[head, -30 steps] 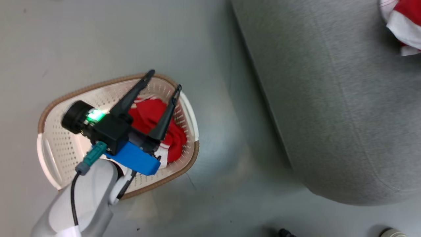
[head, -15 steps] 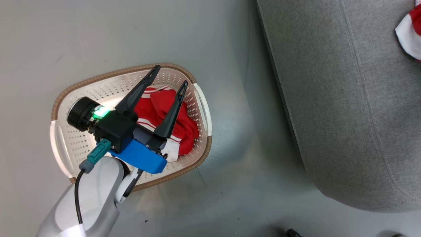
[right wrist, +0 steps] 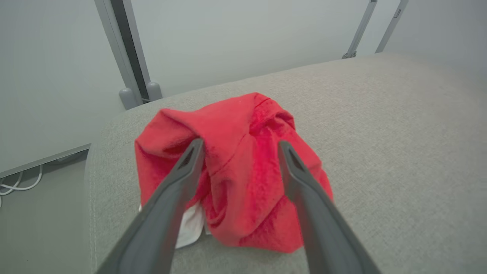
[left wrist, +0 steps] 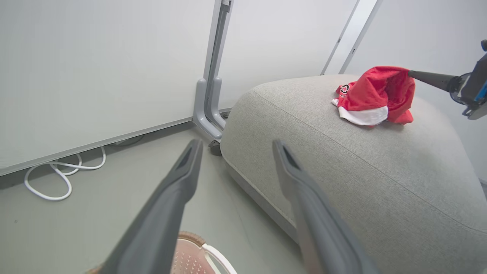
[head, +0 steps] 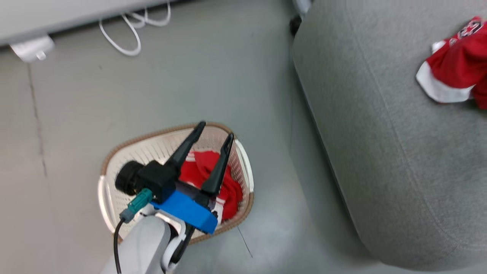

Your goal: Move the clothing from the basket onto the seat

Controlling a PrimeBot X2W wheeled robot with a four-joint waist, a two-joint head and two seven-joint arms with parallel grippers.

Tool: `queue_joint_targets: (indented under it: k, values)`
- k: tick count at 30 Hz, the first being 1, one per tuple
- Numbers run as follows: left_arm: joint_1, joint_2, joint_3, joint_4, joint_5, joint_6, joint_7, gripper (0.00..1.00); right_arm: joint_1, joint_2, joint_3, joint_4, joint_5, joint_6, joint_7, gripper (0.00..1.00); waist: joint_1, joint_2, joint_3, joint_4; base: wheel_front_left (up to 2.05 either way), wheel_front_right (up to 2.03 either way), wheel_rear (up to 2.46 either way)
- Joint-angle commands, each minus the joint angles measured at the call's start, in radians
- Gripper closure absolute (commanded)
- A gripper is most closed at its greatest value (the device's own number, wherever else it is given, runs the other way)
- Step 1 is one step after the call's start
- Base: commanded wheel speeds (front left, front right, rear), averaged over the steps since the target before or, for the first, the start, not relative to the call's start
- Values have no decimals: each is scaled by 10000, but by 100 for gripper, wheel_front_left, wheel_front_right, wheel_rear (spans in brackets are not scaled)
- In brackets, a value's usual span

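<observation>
The basket [head: 114, 167] stands on the grey floor with red and white clothing [head: 232, 192] bunched at its right end. My left gripper [head: 215, 130] hangs open above it, nothing between the fingers; in the left wrist view the left gripper [left wrist: 236, 144] points toward the seat [left wrist: 342, 163]. A second red garment with a white panel [head: 452, 64] lies on the seat [head: 380, 144] at the upper right. My right gripper [right wrist: 239, 144] stands open around that garment [right wrist: 243, 175], with fabric peaked up against the left finger [right wrist: 186, 163].
A white cable [head: 129, 36] loops on the floor beside a pale partition wall [left wrist: 95, 68], whose grey leg [left wrist: 207, 99] and caster [head: 295, 24] stand at the seat's far corner. Bare floor separates the basket from the seat.
The head camera has tilted, so the whole picture has shifted and the wall and cable have come into view. My left gripper stays open over the basket.
</observation>
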Motion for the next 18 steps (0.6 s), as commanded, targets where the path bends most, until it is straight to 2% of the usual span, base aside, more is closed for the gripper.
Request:
queue_joint_targets:
  k: [1, 8, 18]
  values:
    - [106, -33, 92, 24, -60, -25, -47, 0, 233, -123, 0, -72, -1, 1, 0, 0, 0, 0, -967, 216, 0, 0, 0]
    - [1201, -522, 788, 310, -66, -25, -46, 0, 2128, 328, 120, -1603, -444, 3, 346, 0, 0, 0, -2376, 637, 0, 0, 0]
    - [2462, -775, 1819, 609, 108, -25, -48, 0, 5138, 1701, -150, -4942, -915, 3, 1306, 0, 0, 0, -3746, 1499, 0, 0, 0]
